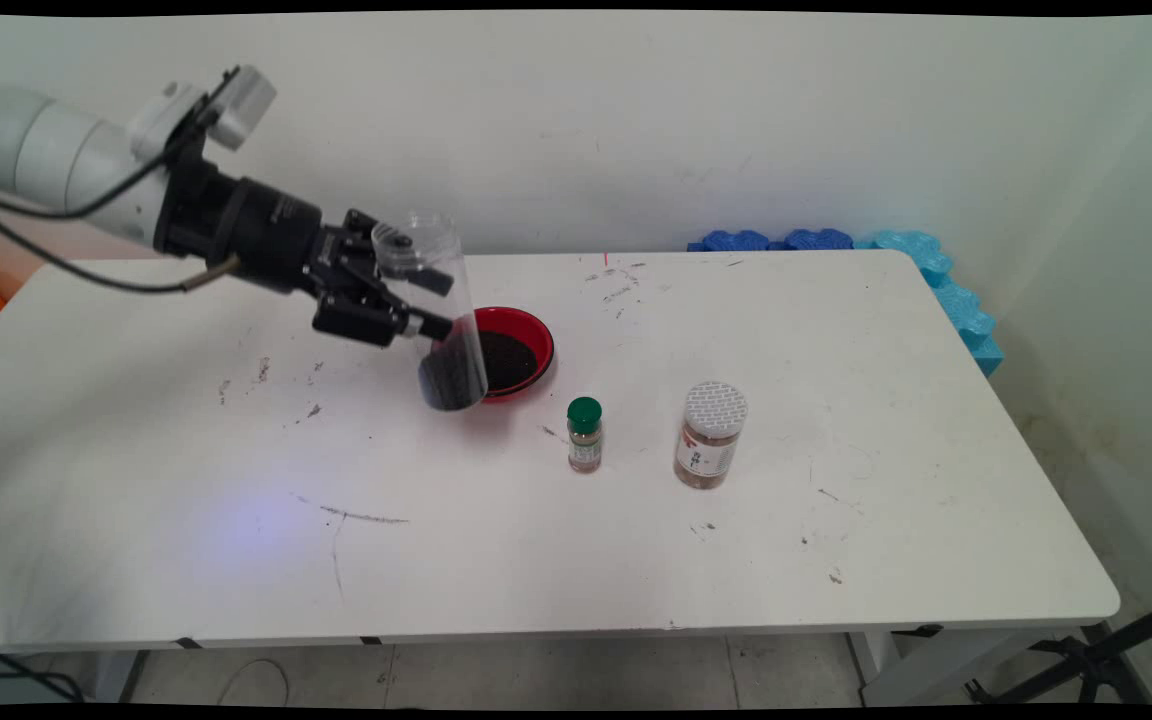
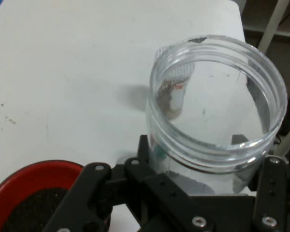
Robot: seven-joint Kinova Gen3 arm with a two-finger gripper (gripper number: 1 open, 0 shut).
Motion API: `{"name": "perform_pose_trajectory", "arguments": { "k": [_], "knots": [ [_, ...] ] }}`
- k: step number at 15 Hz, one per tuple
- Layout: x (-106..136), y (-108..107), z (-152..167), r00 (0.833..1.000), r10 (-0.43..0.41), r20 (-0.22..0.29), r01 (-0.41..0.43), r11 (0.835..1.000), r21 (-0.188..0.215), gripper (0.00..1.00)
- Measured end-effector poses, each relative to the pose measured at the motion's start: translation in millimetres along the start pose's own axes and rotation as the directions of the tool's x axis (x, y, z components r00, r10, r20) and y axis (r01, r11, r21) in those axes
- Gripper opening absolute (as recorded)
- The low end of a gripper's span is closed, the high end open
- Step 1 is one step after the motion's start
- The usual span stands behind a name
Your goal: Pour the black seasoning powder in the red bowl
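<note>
We see the black two-finger pincer clamped on a clear plastic jar with dark grounds at its bottom — held above the left rim of the round red bowl of dark grounds on the white bench. Right of the bowl stand a small green-capped spice bottle and a grey-lidded spice jar.
</note>
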Motion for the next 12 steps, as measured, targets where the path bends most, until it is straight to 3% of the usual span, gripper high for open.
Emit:
{"name": "perform_pose_trajectory", "arguments": {
  "k": [12],
  "knots": [
    [33.6,-46.2,0.4,0.998,-0.06,0.013,0.06,0.998,0.023,0.0]
  ]
}}
